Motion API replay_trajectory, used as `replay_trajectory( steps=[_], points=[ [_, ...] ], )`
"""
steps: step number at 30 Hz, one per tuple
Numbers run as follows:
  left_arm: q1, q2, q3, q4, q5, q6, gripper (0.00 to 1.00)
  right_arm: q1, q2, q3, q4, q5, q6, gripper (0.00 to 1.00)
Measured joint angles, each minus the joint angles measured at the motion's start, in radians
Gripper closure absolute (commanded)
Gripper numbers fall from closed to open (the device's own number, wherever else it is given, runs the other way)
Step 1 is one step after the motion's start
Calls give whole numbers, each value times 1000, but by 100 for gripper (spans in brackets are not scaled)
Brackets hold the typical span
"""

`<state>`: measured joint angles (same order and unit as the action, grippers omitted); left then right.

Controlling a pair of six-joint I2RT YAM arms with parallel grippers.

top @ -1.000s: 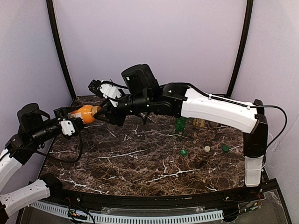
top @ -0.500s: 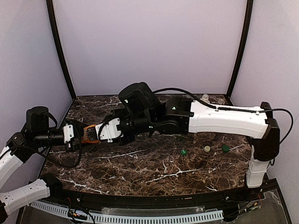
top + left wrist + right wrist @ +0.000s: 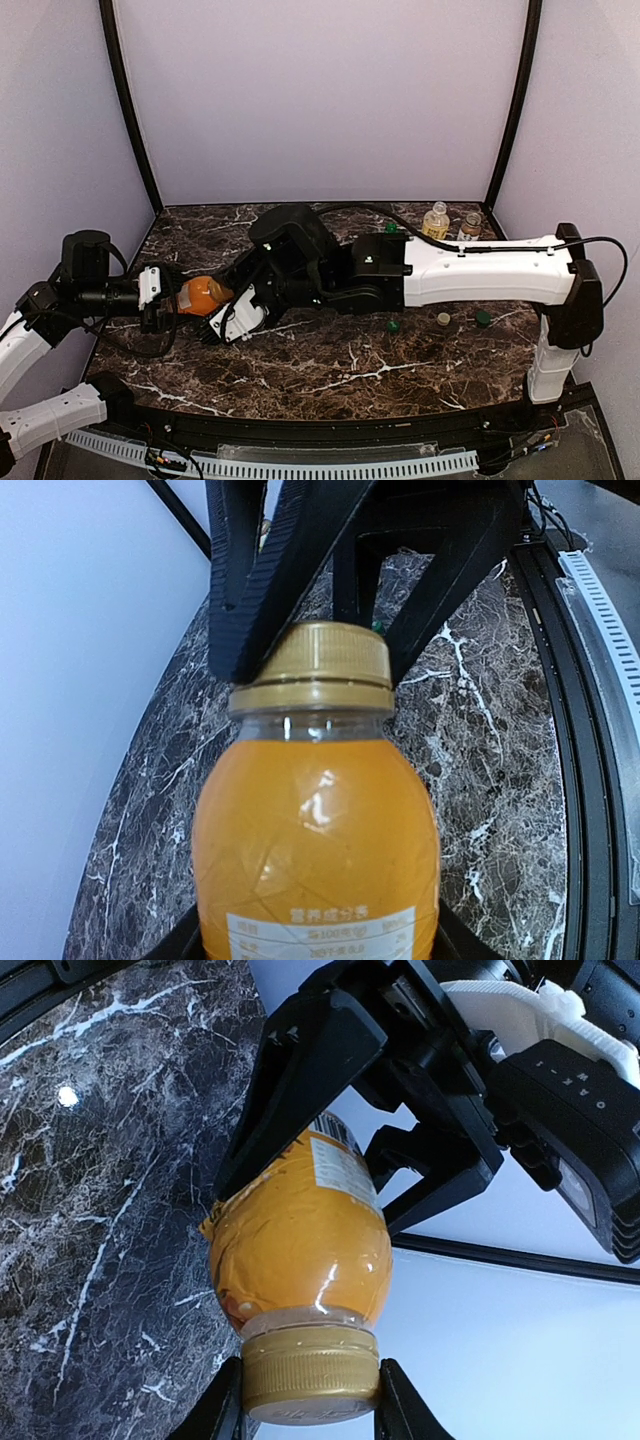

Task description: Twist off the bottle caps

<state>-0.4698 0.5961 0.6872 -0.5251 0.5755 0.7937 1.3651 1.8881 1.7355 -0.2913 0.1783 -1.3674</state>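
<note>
From above, the orange bottle [image 3: 203, 295] was held sideways over the left side of the table [image 3: 330, 370]. The left gripper [image 3: 165, 300] was clamped round its body and the right gripper [image 3: 230, 298] was closed on its top end.

Left wrist view: the cap [image 3: 312, 665] sat pinched between the right arm's black jaws, apparently fully seated on the neck.

Right wrist view: same pinch, both jaws hugging the cap's sides.

The risk, I'd say: the soft bottle turning inside the left grip, or the jaws slipping round the ribbed cap. And juice could spill once the cap loosened.
</note>
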Motion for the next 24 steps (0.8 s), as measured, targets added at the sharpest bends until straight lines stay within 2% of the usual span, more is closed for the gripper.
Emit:
replay_trajectory(
  steps=[1, 2, 4, 8, 9, 10, 18, 21, 24],
  points=[
    [0, 0, 0, -2, -6, -3, 80, 1, 0, -11, 17, 8, -12, 52],
    [0, 0, -2, -2, -11, -5, 80, 1, -2, -24, 37, 14, -22, 41],
    [-2, 0, -3, 4, 8, -35, 82, 1, -2, -52, 100, 27, -43, 30],
    [-22, -15, -4, 49, 49, -69, 82, 9, -2, -132, 251, 32, -57, 17],
    [-22, -19, -5, 55, 51, -72, 82, 11, -6, -146, 276, 35, -50, 6],
    [-22, -21, -6, 61, 52, -74, 82, 12, -13, -161, 296, 35, -41, 2],
    [-23, -28, -16, 135, 27, -90, 81, 16, -179, -299, 383, 46, 112, 1],
    [-23, -28, -29, 166, 4, -89, 81, 10, -223, -294, 369, 12, 267, 1],
    [-23, -30, -51, 221, -48, -75, 82, -26, -230, -215, 283, -111, 541, 1]
  ],
)
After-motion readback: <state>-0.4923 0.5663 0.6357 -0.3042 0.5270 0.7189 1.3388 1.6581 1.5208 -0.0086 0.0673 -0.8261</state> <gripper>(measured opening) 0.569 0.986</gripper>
